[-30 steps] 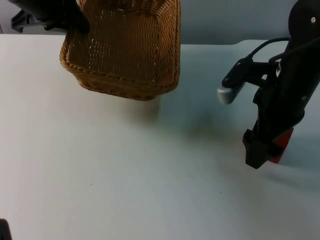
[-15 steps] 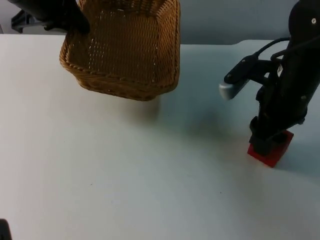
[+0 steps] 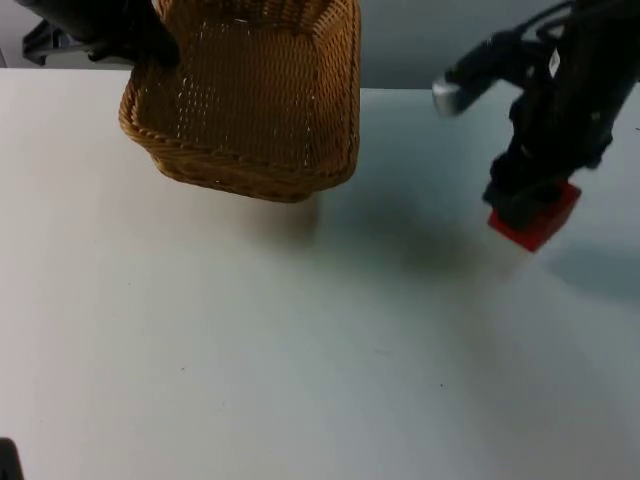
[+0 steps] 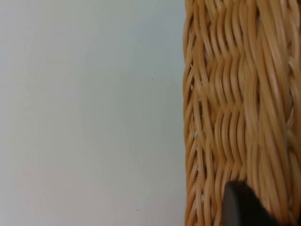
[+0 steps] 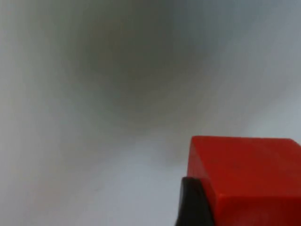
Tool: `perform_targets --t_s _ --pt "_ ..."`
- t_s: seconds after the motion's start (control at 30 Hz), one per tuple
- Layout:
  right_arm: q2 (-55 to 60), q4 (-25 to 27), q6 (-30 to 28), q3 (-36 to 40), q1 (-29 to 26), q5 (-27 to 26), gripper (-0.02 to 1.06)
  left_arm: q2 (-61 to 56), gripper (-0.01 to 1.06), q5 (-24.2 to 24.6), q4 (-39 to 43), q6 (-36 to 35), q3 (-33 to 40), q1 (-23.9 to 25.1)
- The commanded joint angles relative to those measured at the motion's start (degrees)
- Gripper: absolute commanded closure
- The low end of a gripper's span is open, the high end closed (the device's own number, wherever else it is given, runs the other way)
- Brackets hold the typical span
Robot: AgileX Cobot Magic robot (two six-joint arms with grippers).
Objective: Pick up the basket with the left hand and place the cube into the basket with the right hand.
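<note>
1. Basket of woven tan wicker (image 3: pixel 250 100) hangs tilted above the white table (image 3: pixel 200 350), left gripper (image 3: pixel 150 45) clamped on its rim.
2. Red plastic cube (image 3: pixel 540 222) (lifted clear) sits pinched in the right gripper (image 3: pixel 520 205), well apart from the basket.

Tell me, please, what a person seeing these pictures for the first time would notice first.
The large woven wicker basket draws the eye first: it hangs tilted above the far left part of the white table top, held at its rim by the left pincer. Next comes the bright red cube, gripped by the right pincer and lifted off the table at the right side, apart from the basket.
</note>
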Motion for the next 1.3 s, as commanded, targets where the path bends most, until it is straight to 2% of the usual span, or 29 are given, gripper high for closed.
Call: perform_targets --t_s 0.0,0.07,0.17,0.2,0.27,0.37,0.53,0.83,0.87,0.9,0.93,1.03,1.07,1.2,1.23,1.27 --pt "-1.6 1.45 0.16 -6.45 0.14 2.52 0.84 -0.63 1.05 -0.7 -1.68 -0.34 -0.31 -0.21" --pt "-1.6 5.75 -1.81 -13.53 0.14 4.85 0.84 -0.63 1.05 -0.7 -1.68 -0.34 -0.31 -0.21" --pt "-1.35 16.5 -5.86 -23.01 0.37 5.04 0.84 -0.63 1.05 -0.7 -1.68 -0.34 -0.31 -0.21" --pt "-1.35 16.5 -5.86 -23.01 0.37 5.04 0.84 -0.63 1.05 -0.7 -1.68 -0.34 -0.31 -0.21" --pt "-0.73 21.13 -7.63 -28.26 1.37 4.78 0.84 -0.63 1.05 -0.81 -1.68 -0.34 -0.31 -0.21" --pt "1.38 21.15 -7.67 -33.61 4.51 4.94 0.84 -0.63 1.05 -0.81 -1.68 -0.34 -0.31 -0.21" --pt "5.86 21.04 -7.64 -38.27 7.76 3.91 0.84 -0.63 1.05 -0.81 -1.68 -0.34 -0.31 -0.21" --pt "13.85 21.15 -2.8 -42.37 8.79 1.27 0.81 -0.63 1.05 -0.93 -1.68 -0.34 -0.31 -0.21" --pt "14.94 21.25 -1.95 -43.13 8.79 1.05 0.78 -0.63 1.05 -0.93 -1.68 -0.34 -0.31 -0.21" --pt "16.28 21.38 -1.24 -44.14 8.79 0.99 0.69 -0.63 1.05 -0.93 -1.68 -0.34 -0.31 -0.21" --pt "16.28 21.38 -1.24 -44.14 8.79 0.99 0.69 -0.63 1.05 -0.93 -1.68 -0.34 -0.31 -0.21" --pt "18.61 23.74 -1.35 -45.29 8.79 0.99 0.5 -0.63 1.05 -0.93 -1.68 -0.34 -0.31 -0.21" --pt "18.61 23.74 -1.35 -45.29 8.79 0.99 0.5 -0.63 1.05 -0.93 -1.68 -0.34 -0.31 -0.21" --pt "19.77 23.85 -1.61 -46.24 8.79 0.91 0.2 -0.63 1.05 -0.93 -1.68 -0.34 -0.31 -0.21" --pt "19.77 23.85 -1.61 -46.24 8.79 0.91 0.2 -0.63 1.05 -0.93 -1.68 -0.34 -0.31 -0.21" --pt "19.61 23.35 -1.71 -46.24 8.79 0.91 0.13 -0.63 1.05 -0.93 -1.68 -0.34 -0.31 -0.21"
